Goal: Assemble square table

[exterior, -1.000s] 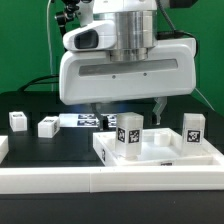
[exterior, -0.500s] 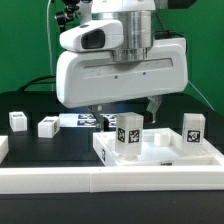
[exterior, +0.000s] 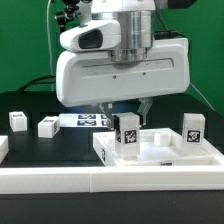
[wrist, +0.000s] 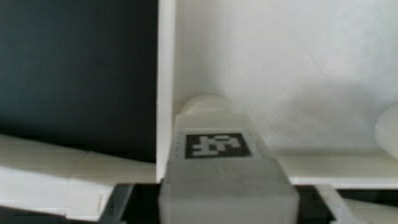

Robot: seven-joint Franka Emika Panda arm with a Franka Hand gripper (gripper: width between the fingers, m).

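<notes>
We find the jaws apparently clamped on an upright tagged leg on the slab [wrist: 294, 70]; a loose leg [exterior: 47, 126] sits well apart on the counter [exterior: 70, 145].

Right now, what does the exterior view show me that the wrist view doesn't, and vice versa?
Exterior view only: the gripper low over the white slab, one upright leg on it, two loose legs lying at the exterior view's left, and the marker board. Wrist view only: the black-and-white tag on the held leg, close up. Both: the slab, the held leg and the dark table.
</notes>
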